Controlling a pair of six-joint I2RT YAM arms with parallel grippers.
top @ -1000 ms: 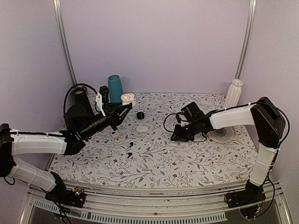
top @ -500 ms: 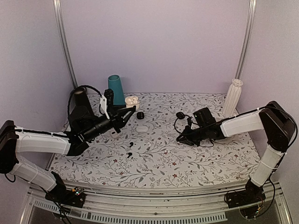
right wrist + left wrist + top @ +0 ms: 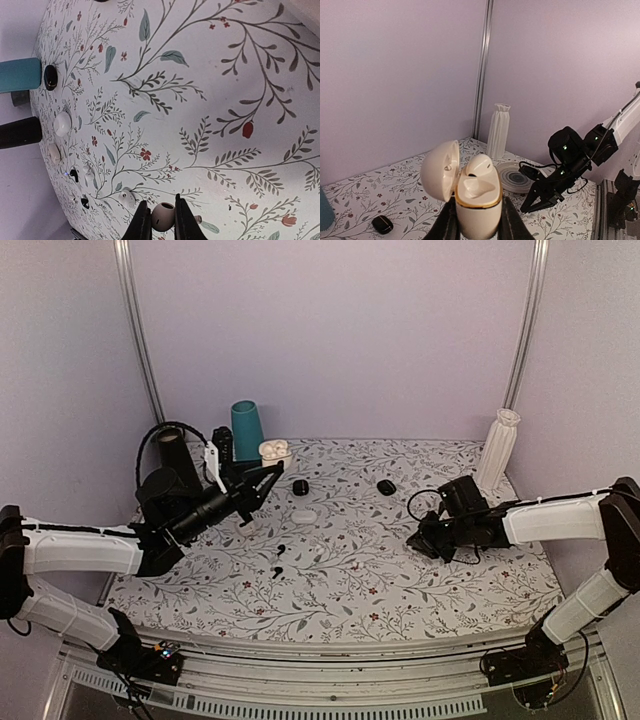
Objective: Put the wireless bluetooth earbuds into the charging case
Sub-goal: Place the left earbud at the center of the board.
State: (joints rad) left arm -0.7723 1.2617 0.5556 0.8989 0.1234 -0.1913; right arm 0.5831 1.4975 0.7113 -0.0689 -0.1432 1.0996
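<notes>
The white charging case point(image 3: 477, 202) is upright between my left gripper's fingers point(image 3: 446, 226), its lid point(image 3: 440, 170) hinged open to the left. One white earbud point(image 3: 480, 166) sits in its far hollow; the near hollow is bare. In the top view my left gripper point(image 3: 262, 478) holds the case point(image 3: 273, 450) above the table's back left. My right gripper point(image 3: 160, 220) is shut on a second white earbud point(image 3: 163, 216), just above the floral cloth. In the top view that gripper point(image 3: 424, 541) is right of the middle; the earbud is hidden there.
Two black pebble cases point(image 3: 300, 487) point(image 3: 387, 486) lie at the back. A white case point(image 3: 304, 515) and two black earbuds point(image 3: 281, 547) point(image 3: 277, 570) lie mid-left, a loose white earbud point(image 3: 126, 197) near them. Teal cup point(image 3: 247, 430), black cylinder point(image 3: 170, 450), white vase point(image 3: 498, 445), ringed plate point(image 3: 512, 177).
My right arm has drawn back to the right and nearer the front with the earbud in its jaws, uncovering a black case. My left gripper shifted slightly with the case.
</notes>
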